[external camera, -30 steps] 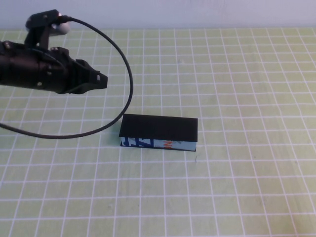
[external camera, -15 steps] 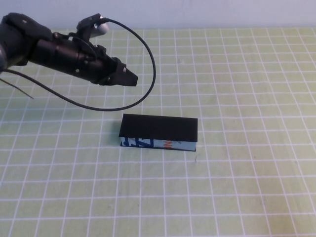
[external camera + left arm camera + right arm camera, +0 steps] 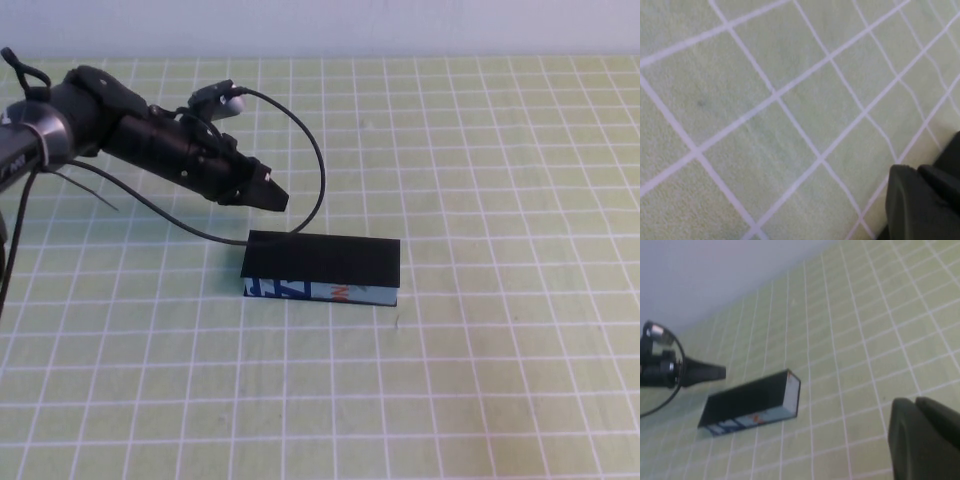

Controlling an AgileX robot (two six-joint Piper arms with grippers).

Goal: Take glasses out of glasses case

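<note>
Black left arm with a looping cable, and dark finger housings at both wrist cameras

The matte black, roughly cylindrical left arm has a ribbed, segmented body and tapers to the left gripper, a dark wedge-shaped tip whose fingers lie together in a single point. A small rounded white-grey part sits on a black bracket on top of the arm, and a thin glossy black cable curves out from it in a wide loop. The right gripper appears only as smooth, dull black plastic finger blocks with rounded corners and a narrow seam between them.
</note>
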